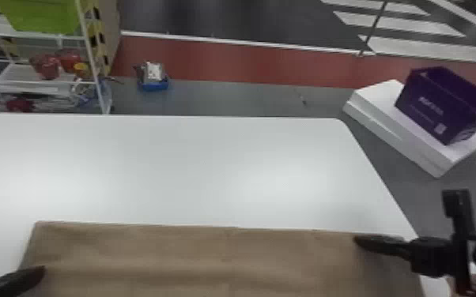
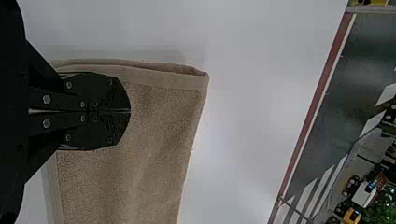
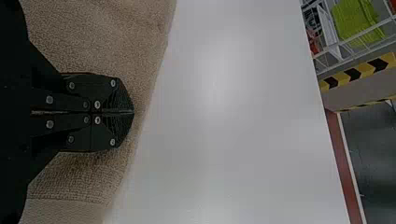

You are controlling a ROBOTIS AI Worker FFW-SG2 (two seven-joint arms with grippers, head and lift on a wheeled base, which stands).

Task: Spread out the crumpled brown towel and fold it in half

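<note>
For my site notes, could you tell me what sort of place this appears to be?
Probably an indoor workshop or robot test area: a wire rack holds a green bin, hazard striping edges something nearby, and white stripes mark the floor.

So my gripper [image 1: 357, 240] is plain black, towel [image 1: 225, 252] is solid brown, table [image 1: 209, 166] is white. There's also a dark purple bin [image 1: 442, 102], a lime green one [image 1: 41, 15], and yellow-and-black striping [image 3: 355, 73]. Floor's got grey, a red band [image 1: 241, 63] and white stripes [image 1: 439, 47].

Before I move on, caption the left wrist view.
Closed black left gripper over folded brown terry towel on white table.
</note>
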